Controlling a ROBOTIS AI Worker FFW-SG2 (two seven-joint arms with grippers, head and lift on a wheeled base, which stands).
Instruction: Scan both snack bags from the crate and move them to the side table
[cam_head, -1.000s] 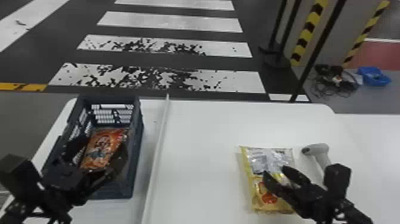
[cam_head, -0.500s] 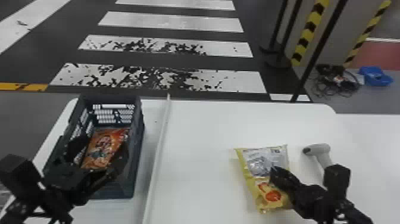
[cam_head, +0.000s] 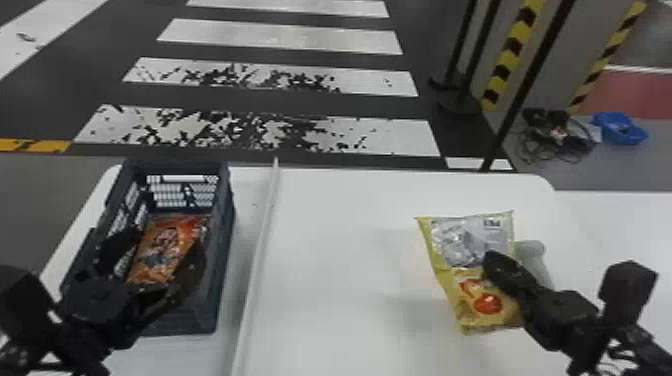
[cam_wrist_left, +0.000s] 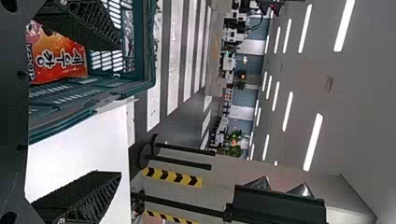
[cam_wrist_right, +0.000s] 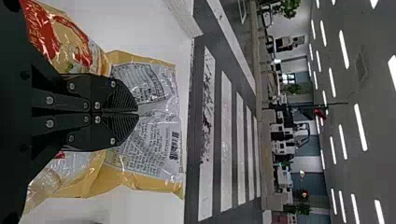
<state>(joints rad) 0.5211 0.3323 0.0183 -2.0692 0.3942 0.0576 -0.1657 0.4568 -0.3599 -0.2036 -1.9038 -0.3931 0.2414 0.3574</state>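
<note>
OK so the right claw has a proper grip on the yellow and silver bag. Its two fingers are pressed together, tips meeting with bag film pinched in there. It comes at the bag from the robot's right, tips around the middle of that side. In its wrist view the bag spreads out on both sides of the fingers, and the silver printed part pokes out past the tips, so it's more of a mid-bag grab than a corner one. The bag is over the right half of the white desk, well apart from the crate, with a thin white strip running along the desk between them. A white handheld scanner sits just beside the bag on its right, partly hidden behind bag and claw.

Left claw is over the crate, fingers wide apart, nothing gripped. The orange bag is inside the crate, and from the head view it shows in the gap between those fingers. Neither finger touches it tho. Another white table is off to the robot's right.
</note>
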